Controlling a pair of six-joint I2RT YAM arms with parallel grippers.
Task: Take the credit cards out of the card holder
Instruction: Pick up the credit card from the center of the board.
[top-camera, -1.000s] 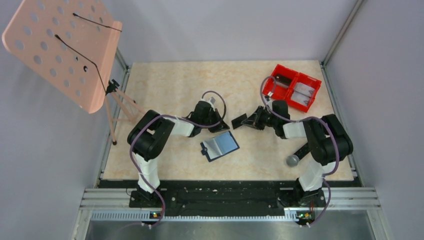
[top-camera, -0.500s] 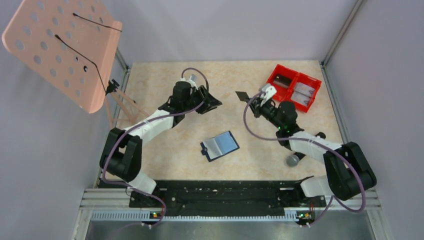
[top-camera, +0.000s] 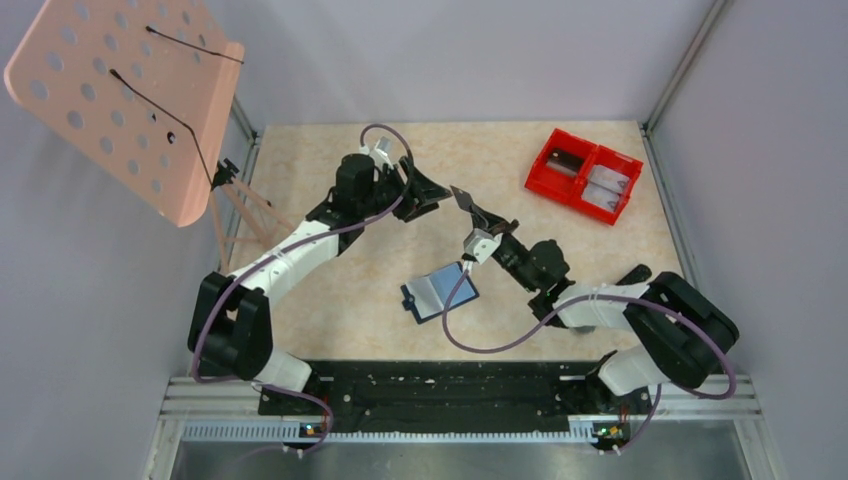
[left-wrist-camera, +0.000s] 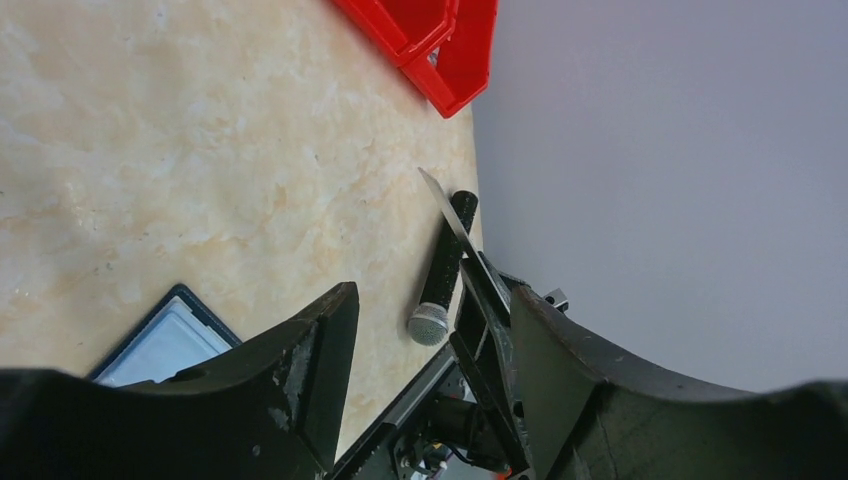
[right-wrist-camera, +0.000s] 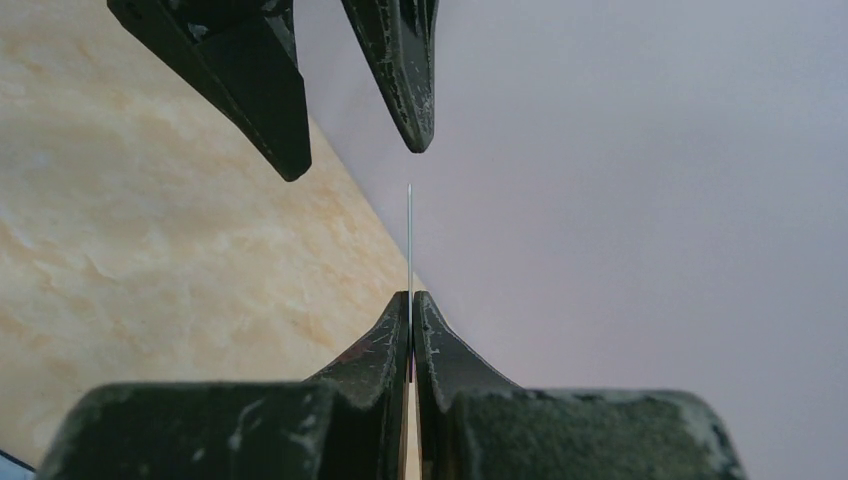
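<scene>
The card holder (top-camera: 440, 291) lies open on the table, pale blue inner faces up; the left wrist view shows its corner (left-wrist-camera: 165, 345). My right gripper (top-camera: 483, 217) is shut on a dark credit card (top-camera: 463, 198), raised above the table. In the right wrist view the card (right-wrist-camera: 409, 240) shows edge-on, rising from between the shut fingertips of the right gripper (right-wrist-camera: 411, 300). My left gripper (top-camera: 432, 196) stands open just left of the card, its fingers (right-wrist-camera: 270, 90) apart on either side of the card's line without touching it. The left wrist view has the card (left-wrist-camera: 447, 212) beyond the open left gripper (left-wrist-camera: 430, 295).
A red two-compartment bin (top-camera: 584, 176) with flat grey pieces inside sits at the back right. A microphone (left-wrist-camera: 443, 270) lies near the right arm's base. A pink perforated stand (top-camera: 130, 90) with tripod legs (top-camera: 240, 212) borders the table's left edge.
The right gripper rose, carrying the card to the left gripper. The left gripper, shut a second ago, moved to the back and opened.
</scene>
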